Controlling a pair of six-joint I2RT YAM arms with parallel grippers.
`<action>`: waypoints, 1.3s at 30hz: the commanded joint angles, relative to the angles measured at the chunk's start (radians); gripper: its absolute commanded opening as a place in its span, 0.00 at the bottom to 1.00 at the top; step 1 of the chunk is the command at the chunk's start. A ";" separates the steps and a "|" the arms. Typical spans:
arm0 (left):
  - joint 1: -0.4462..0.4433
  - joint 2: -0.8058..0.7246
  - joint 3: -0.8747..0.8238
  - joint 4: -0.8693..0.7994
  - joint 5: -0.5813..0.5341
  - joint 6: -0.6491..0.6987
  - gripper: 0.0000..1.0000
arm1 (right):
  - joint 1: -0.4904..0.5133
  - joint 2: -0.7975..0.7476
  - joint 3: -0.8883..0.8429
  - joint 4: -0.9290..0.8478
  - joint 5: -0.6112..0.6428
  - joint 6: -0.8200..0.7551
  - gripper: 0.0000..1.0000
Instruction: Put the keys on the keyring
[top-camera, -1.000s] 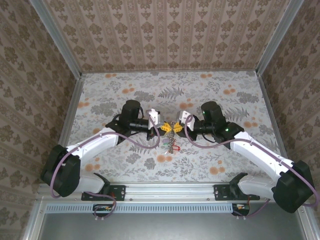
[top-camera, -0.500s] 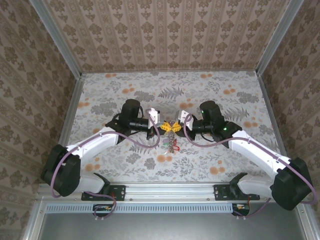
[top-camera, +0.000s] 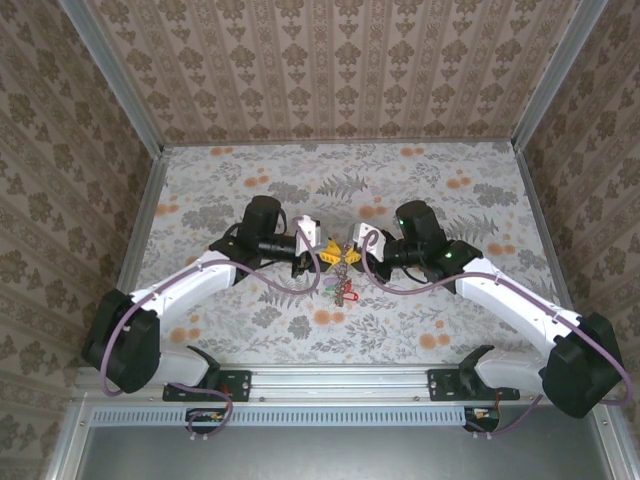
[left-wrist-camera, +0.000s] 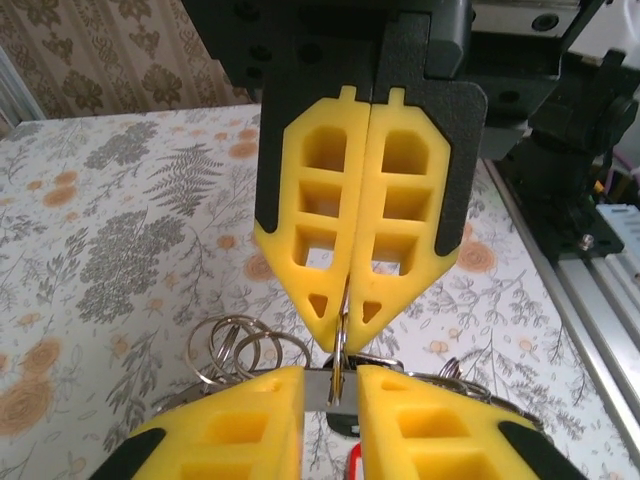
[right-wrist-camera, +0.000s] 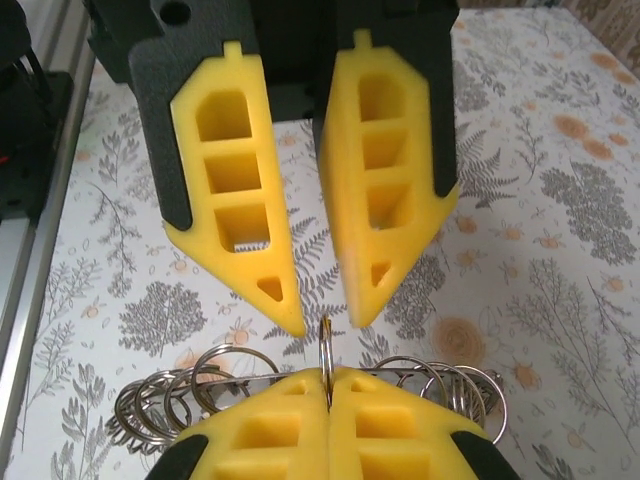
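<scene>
Mid-frame in the top view the two hands meet tip to tip. The right hand (right-wrist-camera: 328, 382) is pinched shut on the keyring (right-wrist-camera: 326, 345), presenting it edge-on and steady. The left hand (right-wrist-camera: 322, 312) faces it with fingers slightly parted and grips nothing, probably making room to work a key on. The keys (top-camera: 343, 290) bunch just below.

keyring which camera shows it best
Right wrist view: the keyring stands edge-on and close up, pinched in the shut right gripper, with small rings fanned out on either side. Left wrist view shows it as a thin edge under that gripper's tips. Top external view shows a tiny tangle between the arms.
</scene>
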 joint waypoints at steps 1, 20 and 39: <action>-0.016 -0.006 0.073 -0.165 -0.043 0.121 0.23 | 0.021 0.008 0.067 -0.071 0.042 -0.056 0.00; -0.047 0.034 0.164 -0.281 -0.078 0.191 0.19 | 0.058 0.012 0.112 -0.081 0.061 -0.051 0.00; -0.054 0.004 0.137 -0.236 -0.126 0.178 0.16 | 0.063 0.009 0.113 -0.078 0.085 -0.050 0.00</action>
